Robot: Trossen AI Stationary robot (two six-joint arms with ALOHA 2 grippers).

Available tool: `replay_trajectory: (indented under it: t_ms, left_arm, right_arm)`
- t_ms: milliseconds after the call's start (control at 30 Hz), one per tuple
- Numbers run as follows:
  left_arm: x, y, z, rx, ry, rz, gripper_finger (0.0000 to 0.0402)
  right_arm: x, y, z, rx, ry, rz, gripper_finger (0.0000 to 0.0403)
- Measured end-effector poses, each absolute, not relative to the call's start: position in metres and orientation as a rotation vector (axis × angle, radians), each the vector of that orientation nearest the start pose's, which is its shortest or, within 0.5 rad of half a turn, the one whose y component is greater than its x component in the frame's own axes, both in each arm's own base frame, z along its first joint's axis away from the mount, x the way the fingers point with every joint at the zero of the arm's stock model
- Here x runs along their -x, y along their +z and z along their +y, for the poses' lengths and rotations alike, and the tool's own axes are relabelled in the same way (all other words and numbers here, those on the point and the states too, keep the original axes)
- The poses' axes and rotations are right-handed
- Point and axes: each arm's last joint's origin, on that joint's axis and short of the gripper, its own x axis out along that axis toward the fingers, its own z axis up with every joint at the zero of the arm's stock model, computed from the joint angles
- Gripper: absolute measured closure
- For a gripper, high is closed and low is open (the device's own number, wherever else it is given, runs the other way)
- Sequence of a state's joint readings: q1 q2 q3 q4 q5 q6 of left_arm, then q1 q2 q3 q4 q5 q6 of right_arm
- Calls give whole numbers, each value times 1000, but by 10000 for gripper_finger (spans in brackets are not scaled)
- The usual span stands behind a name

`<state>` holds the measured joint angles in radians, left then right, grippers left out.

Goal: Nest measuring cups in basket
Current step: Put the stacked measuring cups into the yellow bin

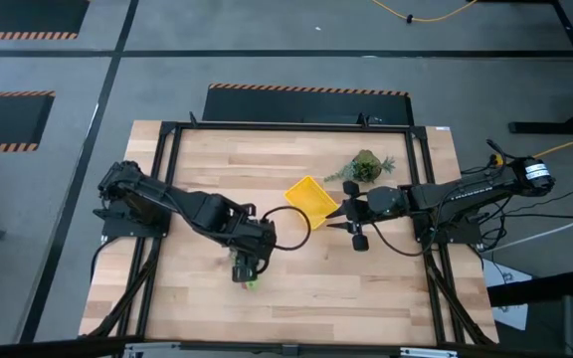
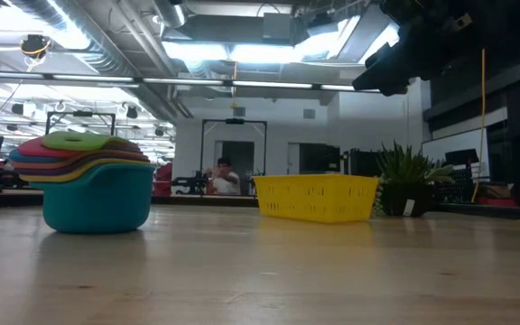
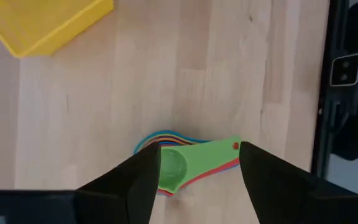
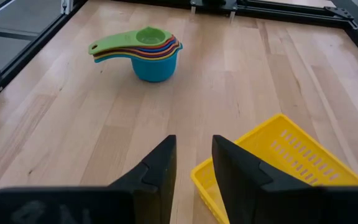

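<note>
nested measuring cups (image 4: 143, 51) upright on table, outside basket (image 4: 278, 165).

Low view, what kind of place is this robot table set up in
Likely an industrial lab or workshop: exposed ceiling ducts and strip lights overhead, hazard-striped floor markings around the wooden table, and a person at a workstation behind.

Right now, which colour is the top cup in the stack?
Green; the top cup shows best in the right wrist view.

A potted plant (image 1: 366, 166) stands on the wooden table (image 1: 296, 288).
</note>
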<state>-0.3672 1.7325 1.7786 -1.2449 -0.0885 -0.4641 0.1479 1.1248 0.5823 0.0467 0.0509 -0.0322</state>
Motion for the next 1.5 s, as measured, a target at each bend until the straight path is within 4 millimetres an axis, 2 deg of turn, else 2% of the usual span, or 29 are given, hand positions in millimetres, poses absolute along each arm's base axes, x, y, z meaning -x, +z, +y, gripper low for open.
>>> replay_trajectory:
  t_ms: [200, 300, 533, 700, 933, 1033, 1167, 1500]
  left_arm:
    - [-314, 345, -129, 326, 75, 1223, 191]
    - [-308, 345, -144, 367, 69, 1237, 190]
    - [-289, 345, -174, 437, 189, 1205, 190]
    - [-260, 357, -183, 427, 277, 1173, 191]
    - [-225, 362, -183, 420, 472, 1058, 190]
    - [-215, 347, -184, 456, 504, 1052, 191]
    - [-204, 317, -184, 539, 487, 1028, 190]
    - [-185, 234, -169, 947, 211, 834, 191]
  right_arm:
    - [-230, 221, 33, 80, 103, 492, 295]
    - [-230, 221, 33, 80, 103, 492, 295]
    - [-230, 221, 33, 80, 103, 492, 295]
    - [-230, 221, 33, 78, 103, 491, 295]
    - [-230, 221, 33, 76, 104, 492, 295]
    - [-230, 221, 33, 76, 104, 491, 295]
    - [-230, 221, 33, 75, 104, 491, 295]
    - [-230, 221, 33, 75, 104, 491, 295]
